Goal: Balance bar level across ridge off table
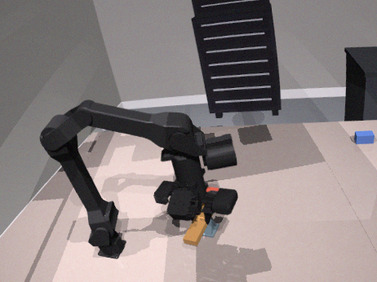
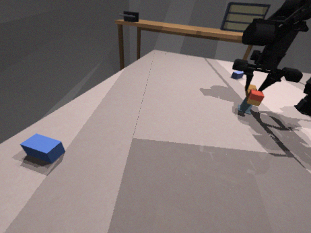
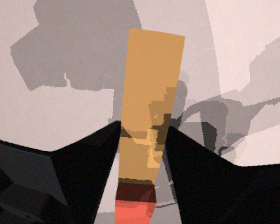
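The orange bar [image 1: 192, 238] [image 2: 254, 102] [image 3: 150, 75] lies over the teal ridge [image 1: 210, 231] [image 2: 245, 108], off the table, and looks about level. A red block [image 1: 212, 189] [image 2: 256, 95] [image 3: 134, 213] sits on one end of it. The ridge stands on the table; its top is hidden under the bar. My gripper [image 1: 202, 217] [image 2: 254, 88] [image 3: 143, 128] points down with one finger on each side of the bar near its middle. The fingers stand very slightly open, hardly wider than the bar; any gap at the tips is too small to see clearly.
One blue block [image 1: 364, 137] [image 2: 43, 147] lies far from the arm. Another blue block [image 2: 237, 75] lies beyond the gripper in the exterior view. A dark drawer cabinet [image 1: 238, 70] and a wooden bench [image 2: 188, 28] stand beyond the table.
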`<state>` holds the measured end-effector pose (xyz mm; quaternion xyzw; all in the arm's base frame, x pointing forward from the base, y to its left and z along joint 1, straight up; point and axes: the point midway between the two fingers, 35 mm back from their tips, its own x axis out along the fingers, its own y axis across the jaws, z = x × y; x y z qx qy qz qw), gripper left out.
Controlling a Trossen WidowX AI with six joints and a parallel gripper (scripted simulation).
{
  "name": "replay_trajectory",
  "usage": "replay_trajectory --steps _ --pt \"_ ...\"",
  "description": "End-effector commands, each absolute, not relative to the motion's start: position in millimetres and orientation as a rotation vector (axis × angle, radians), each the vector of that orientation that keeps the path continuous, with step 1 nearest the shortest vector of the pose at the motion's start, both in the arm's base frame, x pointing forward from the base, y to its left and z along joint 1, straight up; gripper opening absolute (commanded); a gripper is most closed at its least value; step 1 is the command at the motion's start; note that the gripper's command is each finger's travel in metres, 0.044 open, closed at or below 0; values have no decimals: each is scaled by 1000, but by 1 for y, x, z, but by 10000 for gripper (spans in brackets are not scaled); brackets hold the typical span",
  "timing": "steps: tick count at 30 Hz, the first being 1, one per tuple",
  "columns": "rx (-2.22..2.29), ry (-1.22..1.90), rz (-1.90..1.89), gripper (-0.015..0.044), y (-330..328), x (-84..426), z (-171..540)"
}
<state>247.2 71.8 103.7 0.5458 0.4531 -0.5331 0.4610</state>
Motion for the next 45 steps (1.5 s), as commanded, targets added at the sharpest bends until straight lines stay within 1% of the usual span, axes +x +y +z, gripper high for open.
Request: replay_trajectory --steps 1,12,21,22,26,34,45 --pt "1343 1115 -1312 185 72 247 104" --pt "1343 1115 -1312 185 72 247 104" --pt "1343 1115 -1312 421 72 247 104" --pt "1343 1115 -1312 440 72 247 104" --pt "1343 1115 -1312 440 72 249 112" --pt "1343 1115 -1312 440 71 246 201" --pt "1343 1115 -1312 440 71 245 204"
